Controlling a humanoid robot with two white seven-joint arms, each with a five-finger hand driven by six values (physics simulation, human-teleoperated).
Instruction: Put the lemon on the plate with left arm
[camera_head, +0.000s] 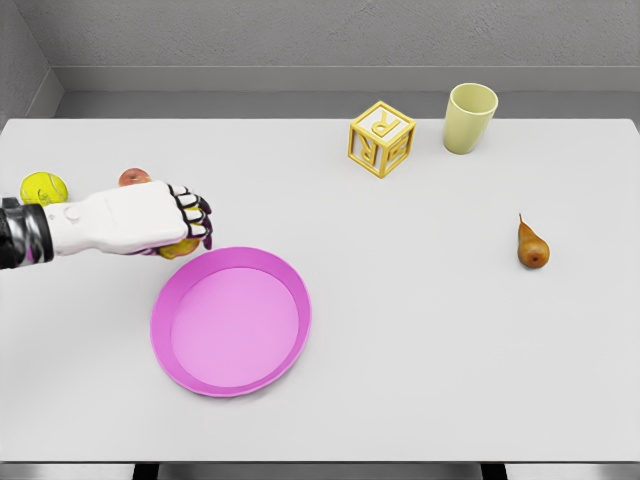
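My left hand (190, 228) reaches in from the left edge, just above the far-left rim of the pink plate (290, 300). Its fingers are curled around a yellow lemon (180, 248), of which only a sliver shows under the knuckles. The plate lies flat on the white table, with nothing on it. The right arm is out of view.
A yellow tennis ball (43, 187) and a small reddish fruit (133, 177) sit behind my left forearm. A yellow letter block (381, 138) and a pale yellow cup (469, 117) stand at the back. A brown pear (532, 245) lies at the right.
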